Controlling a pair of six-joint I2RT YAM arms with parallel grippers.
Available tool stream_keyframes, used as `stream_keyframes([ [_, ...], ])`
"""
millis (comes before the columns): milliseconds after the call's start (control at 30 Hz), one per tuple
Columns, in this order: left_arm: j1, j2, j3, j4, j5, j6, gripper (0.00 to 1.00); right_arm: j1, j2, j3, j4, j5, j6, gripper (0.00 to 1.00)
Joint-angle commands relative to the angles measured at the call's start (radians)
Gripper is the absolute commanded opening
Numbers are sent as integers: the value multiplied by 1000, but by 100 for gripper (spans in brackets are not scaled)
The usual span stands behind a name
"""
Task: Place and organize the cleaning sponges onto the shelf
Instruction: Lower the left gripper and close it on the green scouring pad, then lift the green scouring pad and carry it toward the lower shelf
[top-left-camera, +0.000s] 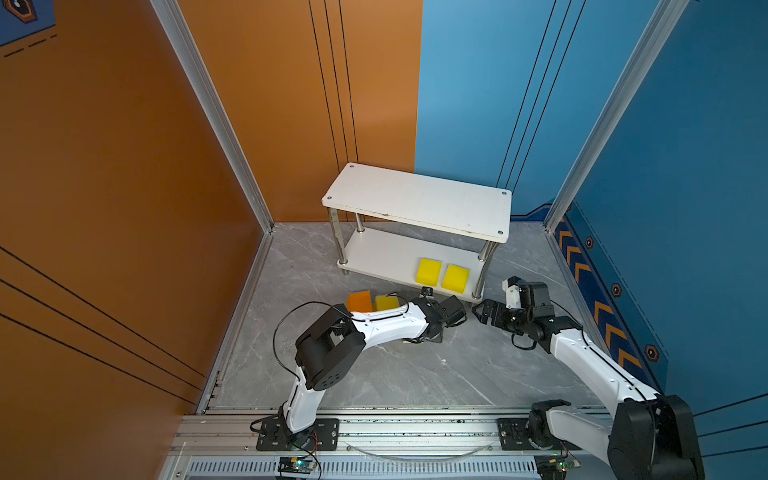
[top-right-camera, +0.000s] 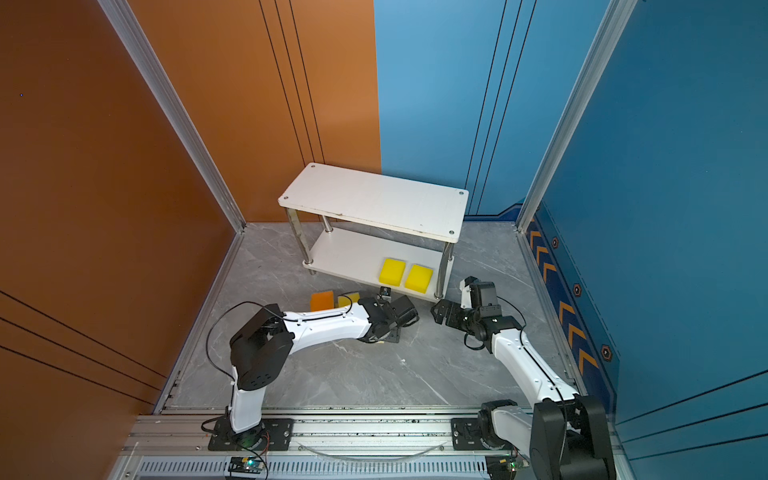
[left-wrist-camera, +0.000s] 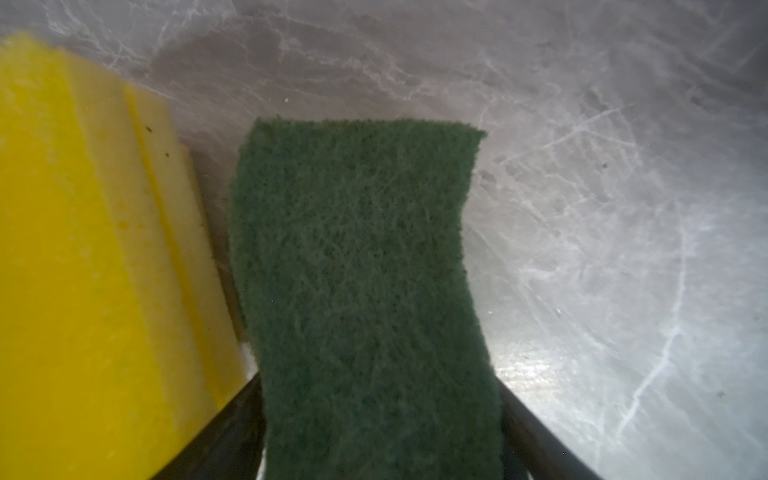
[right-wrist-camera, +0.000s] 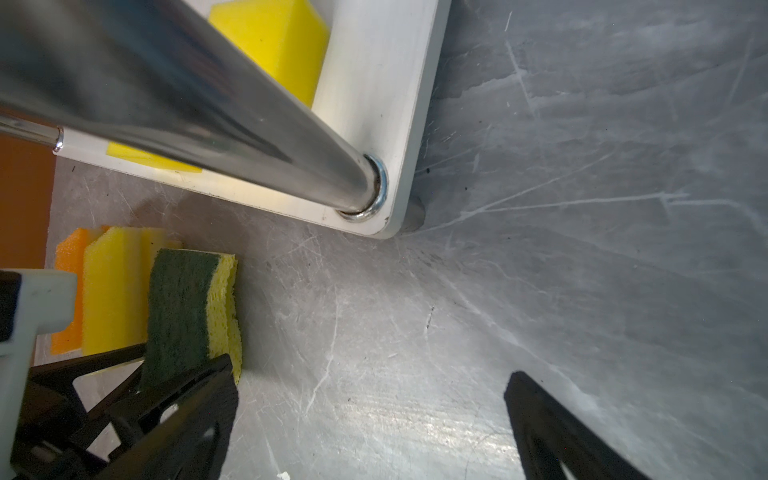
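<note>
Left pincer (left-wrist-camera: 382, 449) grips the green scouring pad (left-wrist-camera: 357, 270) (right pincer (right-wrist-camera: 370, 424) gapes empty).

Shelf (top-left-camera: 415, 199) – white boards, chrome legs. Two bright yellow sponges (top-left-camera: 442, 272) on it. Scouring pad (left-wrist-camera: 361, 291) – dark green face, pale yellow foam under. At its 9 o'clock in the left wrist view: yellow sponge (left-wrist-camera: 83, 291). Orange sponge (top-left-camera: 359, 300). Floor (top-left-camera: 395, 374) – grey marble veining.
</note>
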Motion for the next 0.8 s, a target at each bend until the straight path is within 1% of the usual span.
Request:
stream_keyframes([
  [0,6,12,22,-35,-27,-9,78,-6,7,-17,13,-12,7,99],
  [367,4,9,26,-33,-25,-3,63,-8,-1,-22,13,-12,8,99],
  [600,-1,-1,36,-33,-29,15,57,-10,-1,-23,13,-12,10,99],
  [767,-7,-24,32,-33,-46,24,56,-9,-1,-20,13,-18,14,99],
])
